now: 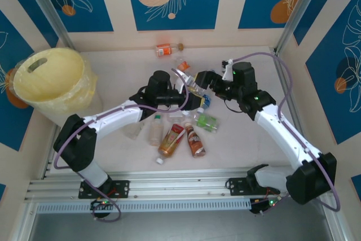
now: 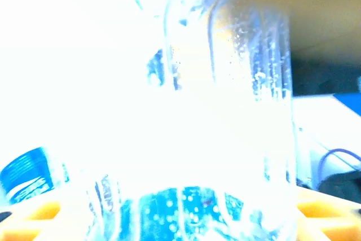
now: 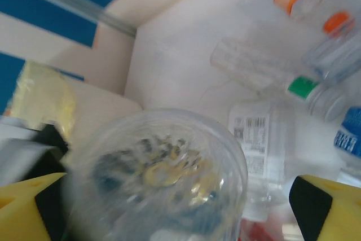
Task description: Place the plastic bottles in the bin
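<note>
A clear plastic bottle hangs above the table's middle between both grippers. My left gripper is shut on it. In the left wrist view the bottle is washed out by glare, with yellow fingertips at the bottom corners. My right gripper stands open round the same bottle. In the right wrist view the bottle's base sits between the spread yellow fingers, with a gap on the right side. The bin, a pale-yellow bucket with a liner, stands at the far left.
Several more bottles lie under and in front of the grippers: a green-labelled one, a brown one, a tan one, a white one. An orange-labelled bottle lies by the back wall. Metal posts stand in both back corners.
</note>
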Controlling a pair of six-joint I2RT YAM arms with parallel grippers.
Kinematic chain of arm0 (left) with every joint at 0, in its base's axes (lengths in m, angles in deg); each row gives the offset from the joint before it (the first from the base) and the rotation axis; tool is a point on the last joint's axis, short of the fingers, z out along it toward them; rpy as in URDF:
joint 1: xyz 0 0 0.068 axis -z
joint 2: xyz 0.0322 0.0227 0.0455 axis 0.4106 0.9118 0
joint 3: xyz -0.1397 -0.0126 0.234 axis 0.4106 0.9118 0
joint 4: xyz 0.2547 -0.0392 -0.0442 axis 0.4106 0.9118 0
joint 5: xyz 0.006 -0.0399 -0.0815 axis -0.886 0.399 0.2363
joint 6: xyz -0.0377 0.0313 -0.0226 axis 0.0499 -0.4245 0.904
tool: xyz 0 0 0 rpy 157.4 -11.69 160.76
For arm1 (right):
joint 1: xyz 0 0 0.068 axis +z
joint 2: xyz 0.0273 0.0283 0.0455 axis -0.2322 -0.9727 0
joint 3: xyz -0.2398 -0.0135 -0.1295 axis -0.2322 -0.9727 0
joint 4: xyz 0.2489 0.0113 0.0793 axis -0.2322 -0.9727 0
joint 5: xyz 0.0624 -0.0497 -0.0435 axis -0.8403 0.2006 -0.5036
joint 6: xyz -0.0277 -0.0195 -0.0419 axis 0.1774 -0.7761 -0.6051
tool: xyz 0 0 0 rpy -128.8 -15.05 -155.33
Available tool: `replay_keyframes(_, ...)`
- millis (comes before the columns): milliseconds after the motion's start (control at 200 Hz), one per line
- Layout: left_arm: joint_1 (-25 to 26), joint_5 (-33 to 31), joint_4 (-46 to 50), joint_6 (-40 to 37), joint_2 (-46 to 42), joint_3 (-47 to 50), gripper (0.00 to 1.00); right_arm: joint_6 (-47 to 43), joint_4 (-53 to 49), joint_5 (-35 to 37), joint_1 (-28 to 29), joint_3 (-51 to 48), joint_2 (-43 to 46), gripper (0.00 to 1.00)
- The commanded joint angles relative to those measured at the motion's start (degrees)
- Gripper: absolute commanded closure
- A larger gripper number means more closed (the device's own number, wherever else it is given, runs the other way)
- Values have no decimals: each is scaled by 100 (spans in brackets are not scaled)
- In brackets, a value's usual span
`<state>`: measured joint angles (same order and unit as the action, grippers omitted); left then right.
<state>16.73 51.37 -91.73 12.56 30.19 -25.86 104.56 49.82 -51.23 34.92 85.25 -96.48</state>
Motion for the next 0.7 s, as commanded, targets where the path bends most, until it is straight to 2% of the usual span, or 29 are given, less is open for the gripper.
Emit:
replay_keyframes(0,-91,-827,536,-183,-166,166,54,349,388,697,-140,-440,509,1)
replay_keyframes(130,-174,-1704,684,-192,-483,412,55,419,631,921,-309,-1028,805,1)
replay_keyframes(285,-272,-3478,1686,-394,-927,127,56,-134,892,999,-297,-1483,765,1)
replay_keyframes(520,-454,-4848,2409,-975,-1334,-732,57,-140,1955,1075,-141,-1929,555,1)
replay_keyframes(695,-601,-6025,2708,-1909,-1220,-1663,57,-269,2335,989,-102,-1911,530,1)
